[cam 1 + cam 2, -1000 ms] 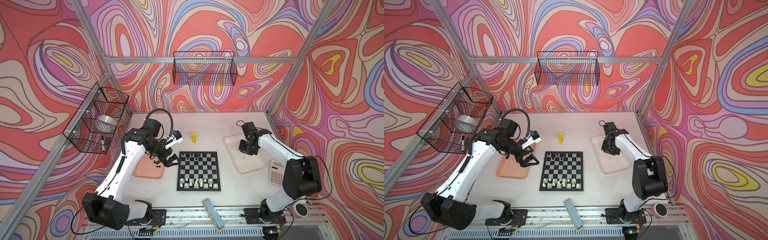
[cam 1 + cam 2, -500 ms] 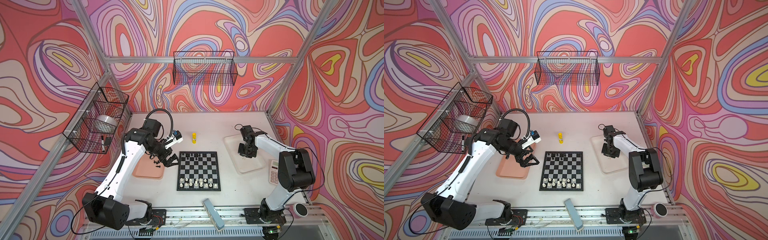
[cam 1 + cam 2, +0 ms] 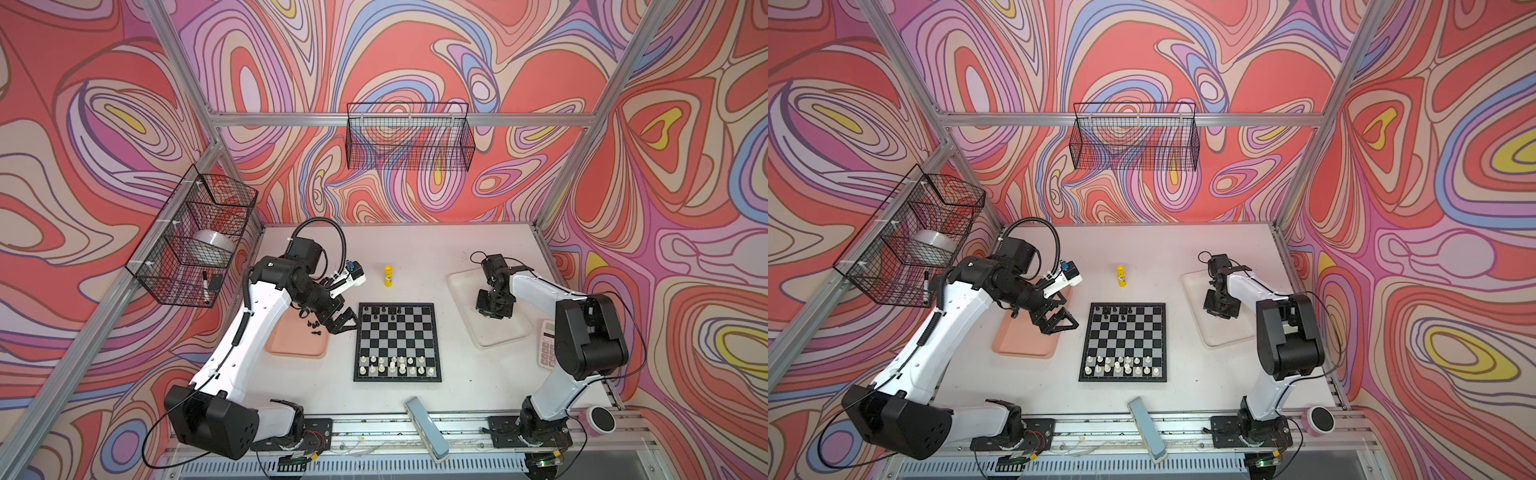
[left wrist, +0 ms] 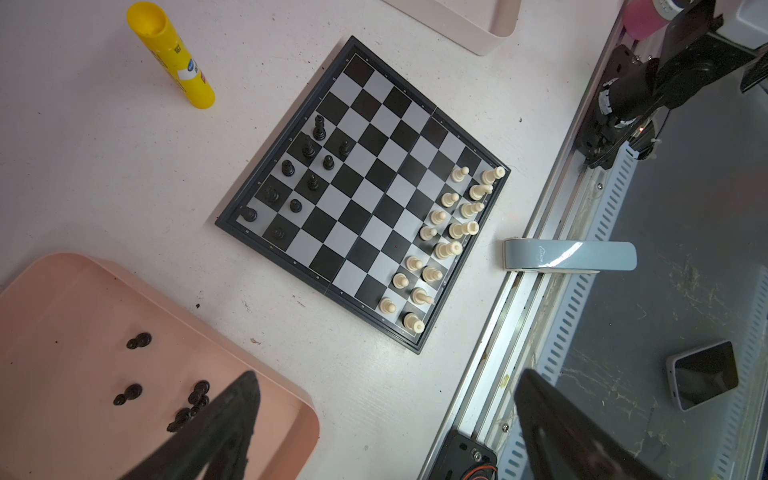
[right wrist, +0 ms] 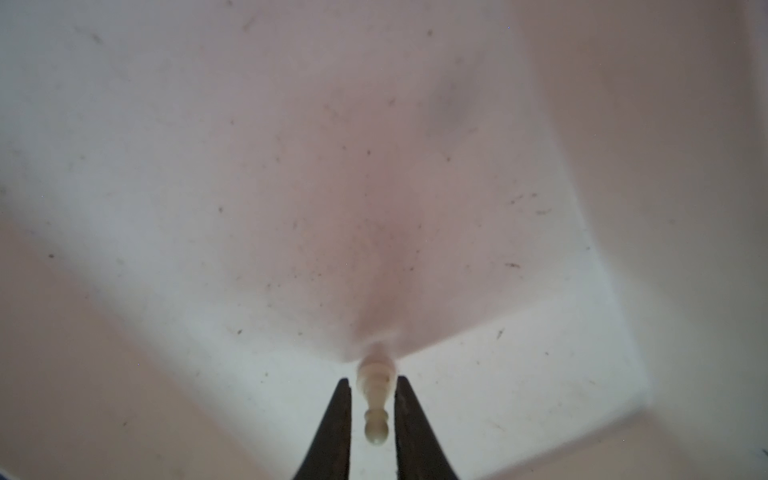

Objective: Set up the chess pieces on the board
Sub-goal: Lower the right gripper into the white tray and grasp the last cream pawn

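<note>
We start with the board (image 3: 397, 336), which lies flat mid-table between the pink tray (image 3: 291, 347) and the white tray (image 3: 500, 332). Its near two rows hold the cream pieces (image 4: 448, 249), upright and almost complete; by our count one pawn is missing. Its far two rows hold the black pieces (image 4: 312, 182) only on the half toward the pink tray, and the other half is bare. We judge the task roughly three quarters done.

The left gripper (image 3: 343, 322) hovers over the pink tray's edge nearest the board, fingers spread wide and holding nothing. The right gripper (image 3: 492, 311) points down into the white tray. In the right wrist view its fingers (image 5: 332, 428) are drawn in close on either side of a single cream pawn (image 5: 375, 395). A gap still shows between the pawn and the fingers, so it is not yet pinched or lifted.

Left to do:
1. Carry that pawn to its square.
2. Move the loose black pieces (image 4: 139, 340), lying toppled in the pink tray, to the far rows.
</note>
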`<move>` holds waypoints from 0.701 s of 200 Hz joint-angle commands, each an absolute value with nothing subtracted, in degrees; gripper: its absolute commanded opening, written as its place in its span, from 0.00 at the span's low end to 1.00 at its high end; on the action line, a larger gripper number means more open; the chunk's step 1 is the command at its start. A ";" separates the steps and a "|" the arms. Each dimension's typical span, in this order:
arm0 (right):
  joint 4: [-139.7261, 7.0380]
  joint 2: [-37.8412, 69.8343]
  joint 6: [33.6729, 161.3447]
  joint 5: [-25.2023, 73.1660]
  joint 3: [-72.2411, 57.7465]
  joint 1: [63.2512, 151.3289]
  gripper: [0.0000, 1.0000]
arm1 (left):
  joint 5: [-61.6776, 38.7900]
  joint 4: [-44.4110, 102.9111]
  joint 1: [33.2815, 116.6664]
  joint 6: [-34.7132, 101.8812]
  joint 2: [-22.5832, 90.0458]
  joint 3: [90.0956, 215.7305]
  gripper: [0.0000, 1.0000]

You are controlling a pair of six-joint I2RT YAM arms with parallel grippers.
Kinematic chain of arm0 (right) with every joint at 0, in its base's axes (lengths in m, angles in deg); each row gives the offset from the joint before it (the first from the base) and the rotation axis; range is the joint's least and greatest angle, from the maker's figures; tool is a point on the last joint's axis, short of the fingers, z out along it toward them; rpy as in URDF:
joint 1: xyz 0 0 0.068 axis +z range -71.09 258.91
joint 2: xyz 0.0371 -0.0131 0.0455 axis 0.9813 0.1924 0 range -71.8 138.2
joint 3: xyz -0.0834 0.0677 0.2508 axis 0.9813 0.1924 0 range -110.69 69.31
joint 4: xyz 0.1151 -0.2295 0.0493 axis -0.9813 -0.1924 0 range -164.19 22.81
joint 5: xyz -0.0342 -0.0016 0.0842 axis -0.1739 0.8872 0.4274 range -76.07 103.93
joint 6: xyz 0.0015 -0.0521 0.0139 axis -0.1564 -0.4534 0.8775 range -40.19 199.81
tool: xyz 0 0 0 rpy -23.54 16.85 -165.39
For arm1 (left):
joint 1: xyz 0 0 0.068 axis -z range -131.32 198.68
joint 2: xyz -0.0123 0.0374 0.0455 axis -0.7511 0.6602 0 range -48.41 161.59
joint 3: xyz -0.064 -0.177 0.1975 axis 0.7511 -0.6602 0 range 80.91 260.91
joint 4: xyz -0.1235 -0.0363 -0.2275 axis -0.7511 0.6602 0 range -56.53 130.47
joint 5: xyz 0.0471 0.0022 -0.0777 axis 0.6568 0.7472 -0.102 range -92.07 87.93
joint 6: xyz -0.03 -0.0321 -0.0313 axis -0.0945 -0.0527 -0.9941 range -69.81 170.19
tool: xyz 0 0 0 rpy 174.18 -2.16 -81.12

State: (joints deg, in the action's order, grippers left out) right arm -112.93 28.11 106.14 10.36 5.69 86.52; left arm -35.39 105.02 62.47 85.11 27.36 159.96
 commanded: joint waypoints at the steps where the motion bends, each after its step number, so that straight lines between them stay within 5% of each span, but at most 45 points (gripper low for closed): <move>1: -112.38 28.77 105.71 10.59 6.78 86.20 0.18 | -35.38 106.52 62.11 86.18 27.35 159.75 0.97; 140: -114.32 26.40 104.73 11.41 6.44 86.29 0.03 | -34.56 106.05 62.14 86.14 26.65 159.31 0.97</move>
State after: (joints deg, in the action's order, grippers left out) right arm -112.93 27.98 105.48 10.57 6.37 86.48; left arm -34.96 105.00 62.47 85.11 27.36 159.94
